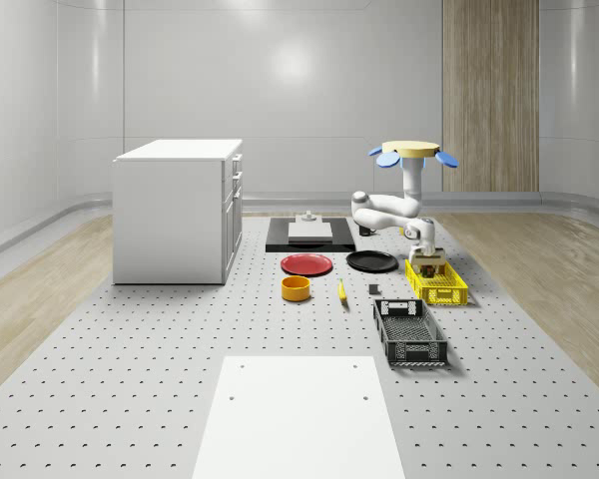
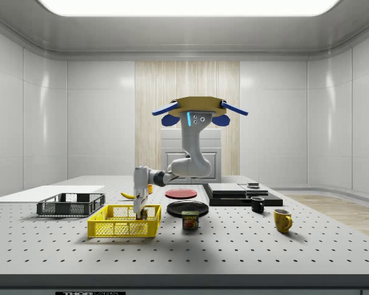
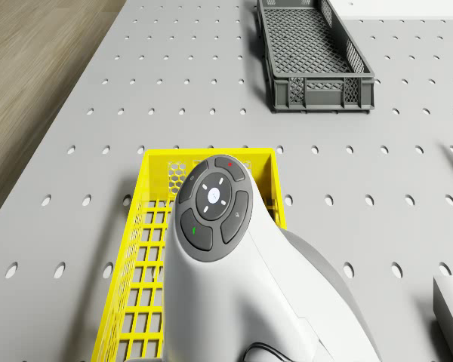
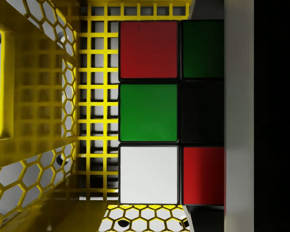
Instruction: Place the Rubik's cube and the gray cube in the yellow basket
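Rubik's cube [image 4: 149, 111] sits low inside the basket [image 2: 123, 228], our gripper [image 2: 141, 212] apparently clasping it, drone [image 2: 198, 110] hovering beside; release remains, and we judge the gray cube unplaced.

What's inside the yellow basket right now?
The Rubik's cube sits inside the yellow basket, over its grid floor, with the claw lowered in at it. The arm hides part of the basket in the drone view, so I cannot tell whether the gray cube is in there.
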Controlling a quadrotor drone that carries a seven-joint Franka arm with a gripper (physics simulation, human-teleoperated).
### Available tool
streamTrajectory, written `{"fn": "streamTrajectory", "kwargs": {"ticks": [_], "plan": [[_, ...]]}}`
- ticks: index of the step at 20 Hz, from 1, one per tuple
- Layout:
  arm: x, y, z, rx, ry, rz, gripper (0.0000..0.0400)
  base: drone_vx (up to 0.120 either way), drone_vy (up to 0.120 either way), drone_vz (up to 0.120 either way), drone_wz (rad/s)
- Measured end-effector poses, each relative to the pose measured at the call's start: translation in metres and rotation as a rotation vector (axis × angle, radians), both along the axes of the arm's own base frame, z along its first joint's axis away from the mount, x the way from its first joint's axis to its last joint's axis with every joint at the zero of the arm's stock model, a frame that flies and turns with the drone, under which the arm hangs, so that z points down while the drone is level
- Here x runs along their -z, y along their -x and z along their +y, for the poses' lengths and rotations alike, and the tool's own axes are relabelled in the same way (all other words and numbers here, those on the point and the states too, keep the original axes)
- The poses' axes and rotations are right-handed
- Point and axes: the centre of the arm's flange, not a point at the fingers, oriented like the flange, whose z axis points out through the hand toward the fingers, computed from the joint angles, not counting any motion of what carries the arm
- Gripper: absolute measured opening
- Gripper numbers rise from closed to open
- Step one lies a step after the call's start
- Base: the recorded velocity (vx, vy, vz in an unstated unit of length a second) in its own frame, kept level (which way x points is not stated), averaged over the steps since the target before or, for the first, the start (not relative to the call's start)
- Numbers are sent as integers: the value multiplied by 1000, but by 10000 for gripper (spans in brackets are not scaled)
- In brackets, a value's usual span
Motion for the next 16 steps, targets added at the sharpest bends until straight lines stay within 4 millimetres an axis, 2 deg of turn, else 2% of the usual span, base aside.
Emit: {"fn": "streamTrajectory", "kwargs": {"ticks": [5,8,16], "plan": [[-12,0,-6,0,0,0,325,0,0,0,0],[-15,0,-7,0,0,0,361,0,0,0,0],[11,0,-9,0,0,0,395,0,0,0,0]]}}
